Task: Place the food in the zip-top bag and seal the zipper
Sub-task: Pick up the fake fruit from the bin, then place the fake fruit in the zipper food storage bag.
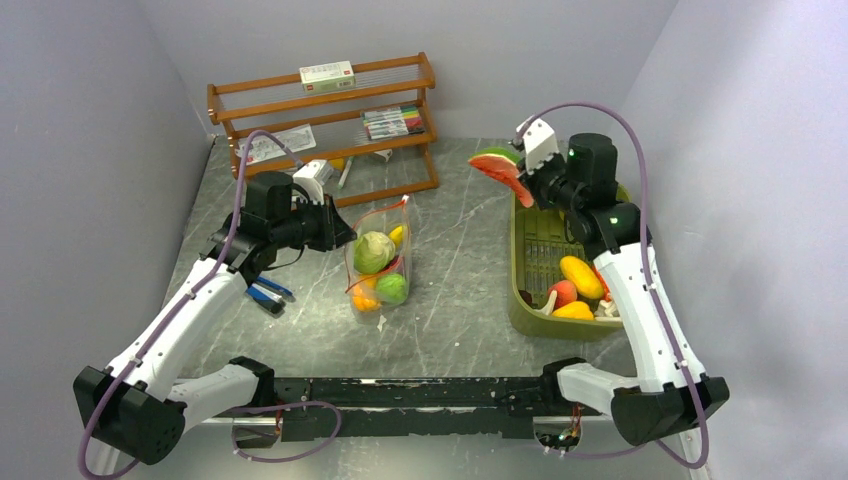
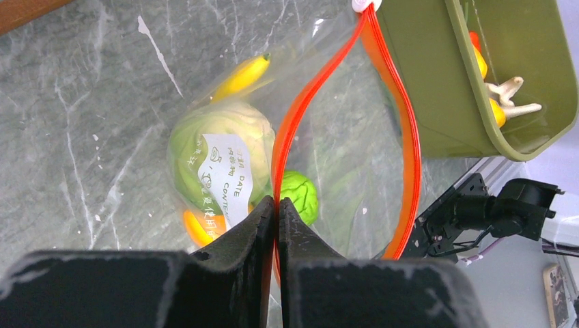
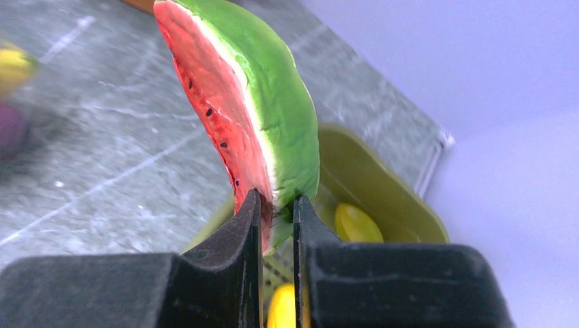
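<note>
Grey marble table (image 1: 460, 310): left end effector (image 2: 276, 203) pinches the zip-top bag (image 2: 341, 137) by its zipper (image 2: 409, 137); right end effector (image 3: 276, 205) clamps a watermelon slice (image 3: 239, 102), which may catch on the narrow mouth and slip.

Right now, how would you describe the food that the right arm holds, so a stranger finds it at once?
Find the olive-green bin on the table's right side. Near its far end the right gripper pinches a watermelon slice in its jaws. It alone is red-fleshed, green-rinded and held in the air.
</note>
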Available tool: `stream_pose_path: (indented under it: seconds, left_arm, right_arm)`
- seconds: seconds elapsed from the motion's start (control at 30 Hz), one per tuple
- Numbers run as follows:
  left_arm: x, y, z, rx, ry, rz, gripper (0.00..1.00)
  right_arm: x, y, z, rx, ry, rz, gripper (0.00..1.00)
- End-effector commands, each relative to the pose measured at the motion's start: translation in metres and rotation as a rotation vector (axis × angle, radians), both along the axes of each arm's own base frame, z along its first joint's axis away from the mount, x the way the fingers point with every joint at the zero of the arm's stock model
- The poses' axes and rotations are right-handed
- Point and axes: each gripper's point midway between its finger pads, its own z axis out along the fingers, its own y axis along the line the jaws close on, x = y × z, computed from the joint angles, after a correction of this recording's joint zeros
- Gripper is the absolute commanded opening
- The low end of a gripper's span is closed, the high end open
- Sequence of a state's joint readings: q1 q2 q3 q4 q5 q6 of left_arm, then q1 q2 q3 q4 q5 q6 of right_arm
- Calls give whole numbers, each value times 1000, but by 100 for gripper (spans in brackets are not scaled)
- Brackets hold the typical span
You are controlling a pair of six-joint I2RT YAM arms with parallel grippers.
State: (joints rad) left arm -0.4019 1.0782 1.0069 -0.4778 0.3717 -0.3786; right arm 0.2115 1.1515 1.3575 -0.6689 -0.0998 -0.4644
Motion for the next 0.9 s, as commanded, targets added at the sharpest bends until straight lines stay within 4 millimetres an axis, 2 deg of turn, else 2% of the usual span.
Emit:
stream_pose_path:
  seconds: [0.0,0.27,0.4,0.6,0.87]
  left_arm:
    - [0,-7,23,-61,-31,-15,7]
    - [0,-5,22,-62,-23,5,7]
    - [0,-5,25,-70,-27,11,7]
    - [-1,-7,23,-84,-15,5,7]
    - [-1,-8,24,-92,-14,6,7]
  right_arm:
    - [-2,54,28,45,-125,215,0]
    - [-27,128,46,192,-278,594,0]
    - [-38,149,41,195,-327,746,0]
    - [-49,171,48,225,-398,899,0]
    - [-66,212,34,248,-409,1070,0]
